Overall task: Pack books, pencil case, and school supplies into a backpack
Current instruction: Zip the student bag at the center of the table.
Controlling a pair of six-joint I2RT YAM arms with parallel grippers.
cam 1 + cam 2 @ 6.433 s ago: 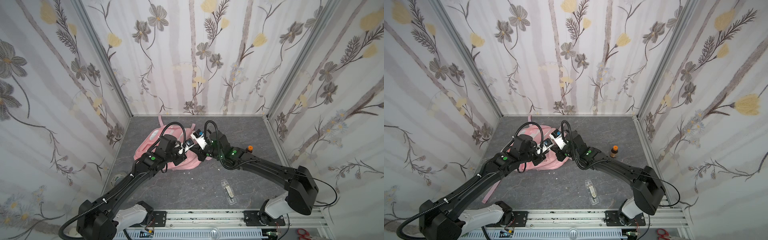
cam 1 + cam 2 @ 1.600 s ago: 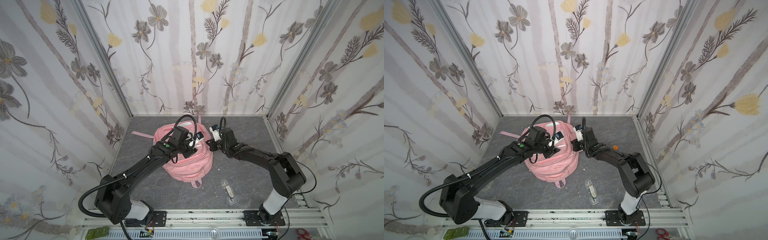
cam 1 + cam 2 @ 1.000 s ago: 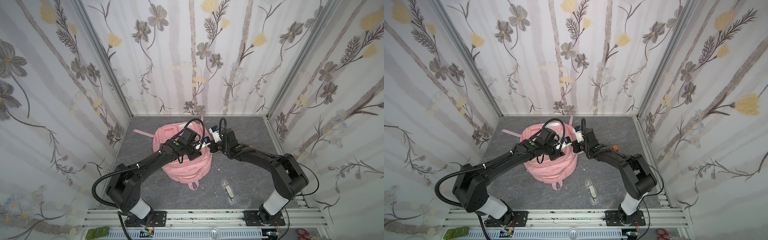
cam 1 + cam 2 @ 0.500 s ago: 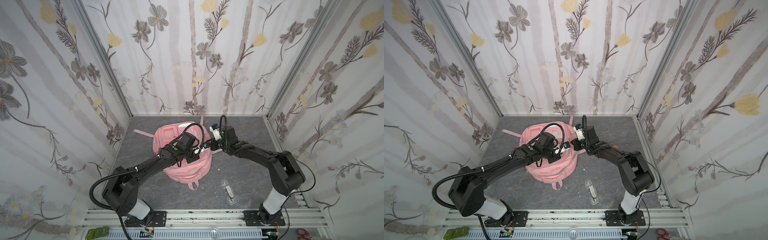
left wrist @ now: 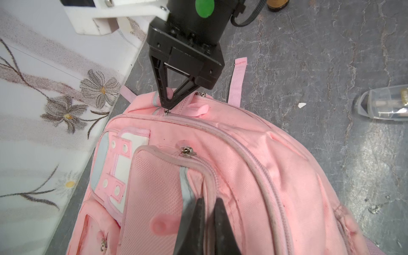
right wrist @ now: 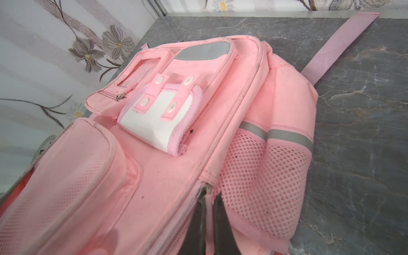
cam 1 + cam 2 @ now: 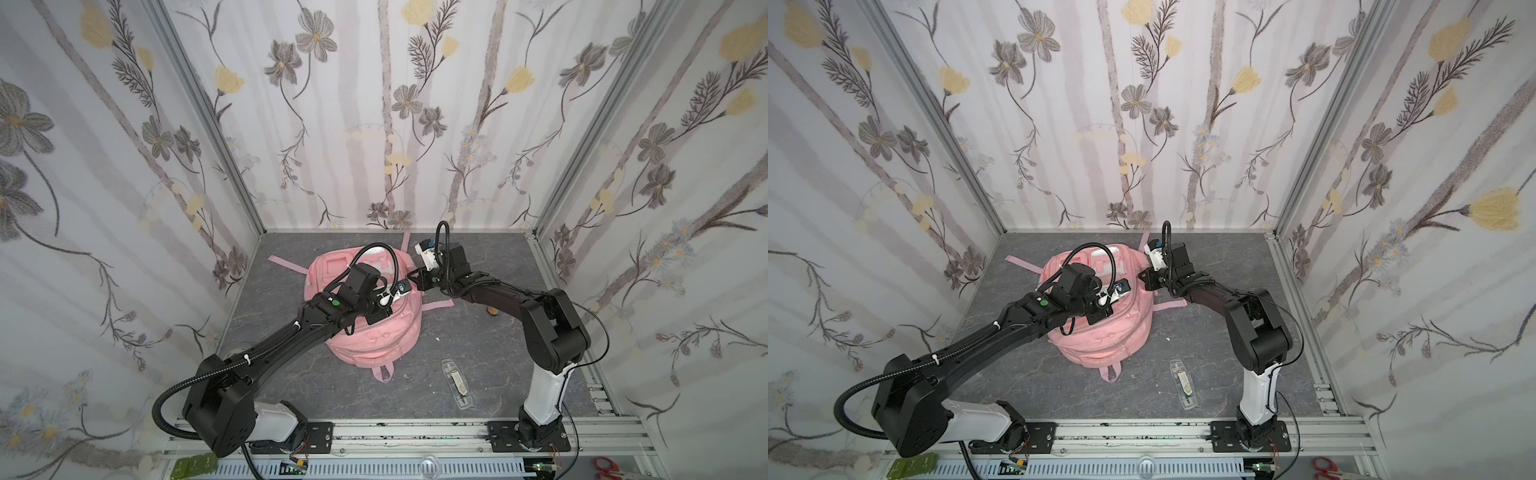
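Both the left tool (image 5: pixel 208 204) and right tool (image 6: pixel 209 198) pinch the backpack (image 7: pixel 374 345).

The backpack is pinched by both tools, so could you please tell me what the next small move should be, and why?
Probably the right tool should draw the zip slider at its tips along the closed main zip, while the left tool holds the backpack fabric taut. The clear case lies outside on the table, so the bag likely needs opening.

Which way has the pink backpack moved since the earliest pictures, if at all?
Yes. The backpack has shifted away from the left wall, toward the clear plastic case, which kept its place.
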